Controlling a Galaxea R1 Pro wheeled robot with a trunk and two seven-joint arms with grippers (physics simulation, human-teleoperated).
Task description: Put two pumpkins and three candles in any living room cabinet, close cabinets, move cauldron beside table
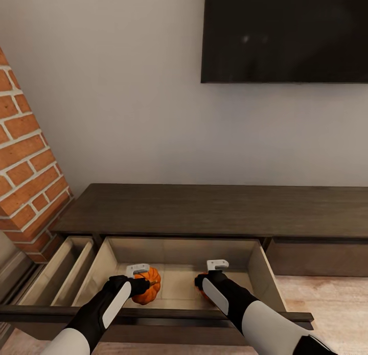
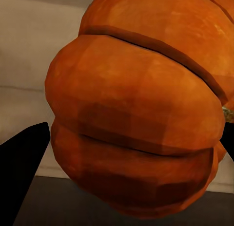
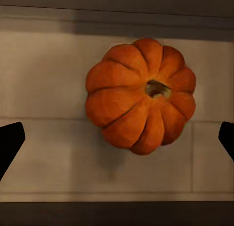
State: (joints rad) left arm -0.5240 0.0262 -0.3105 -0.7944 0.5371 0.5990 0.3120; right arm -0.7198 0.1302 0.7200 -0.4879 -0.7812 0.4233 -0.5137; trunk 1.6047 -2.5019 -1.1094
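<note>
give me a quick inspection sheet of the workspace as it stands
surface: pale beige floor of the open drawer in the dark-brown cabinet; a second compartment to its left is also open
job's things: one pumpkin between the left end effector's fingers; the other pumpkin sits stem up on the drawer floor under the right end effector
clutter: nothing seen
grippers: left end effector closed around its pumpkin; right end effector open, fingertips spread wide of the pumpkin below
cables: nothing seen
surroundings: dark screen on the grey wall, brick column at left, light wood floor
</note>
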